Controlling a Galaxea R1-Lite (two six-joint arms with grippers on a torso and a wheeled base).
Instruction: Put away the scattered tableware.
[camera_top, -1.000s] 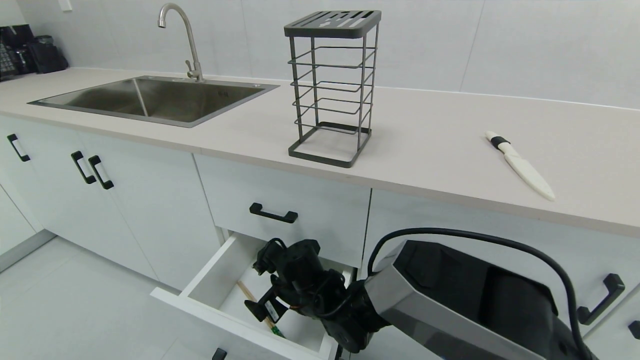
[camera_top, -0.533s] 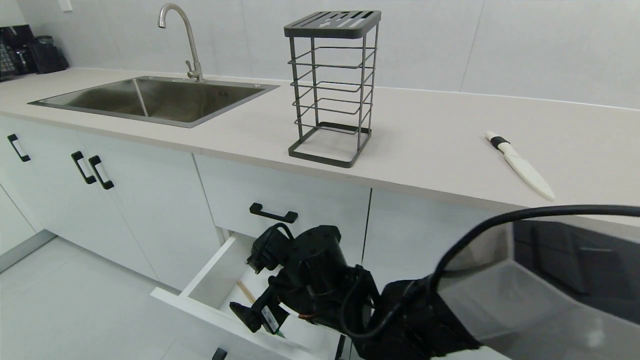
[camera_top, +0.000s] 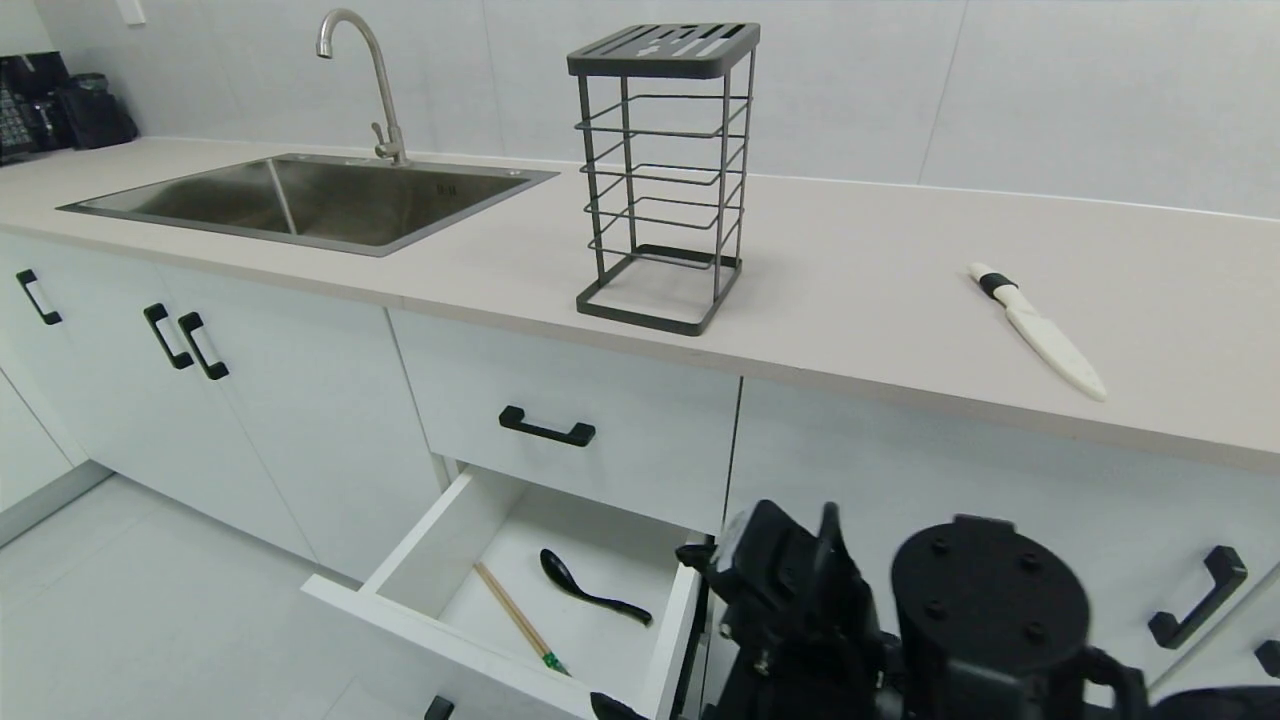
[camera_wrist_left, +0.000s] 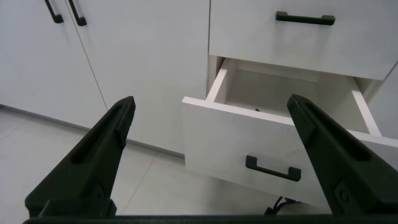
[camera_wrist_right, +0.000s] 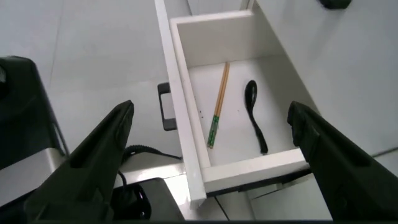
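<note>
An open white drawer (camera_top: 440, 545) under the counter holds a pair of wooden chopsticks (camera_top: 515, 618) and a black spoon (camera_top: 590, 592), lying side by side. From above, the right wrist view shows the chopsticks (camera_wrist_right: 217, 102) and spoon (camera_wrist_right: 255, 115) in the drawer (camera_wrist_right: 180, 93). My right gripper (camera_wrist_right: 211, 112) is open and empty at the drawer's right edge. My right arm (camera_top: 800, 610) is just right of the drawer. My left gripper (camera_wrist_left: 211, 102) is open and empty, low down facing the drawer front (camera_wrist_left: 249, 134). A white knife (camera_top: 1040, 330) lies on the counter, far right.
A dark wire knife rack (camera_top: 660, 180) stands mid-counter. A steel sink (camera_top: 300, 195) with a tap is at the left. Closed cabinet doors and drawers with black handles (camera_top: 545, 430) surround the open drawer. The floor lies in front of it.
My right arm has pulled out of the drawer and swung right. The spoon and chopsticks it covered now lie in plain view.
</note>
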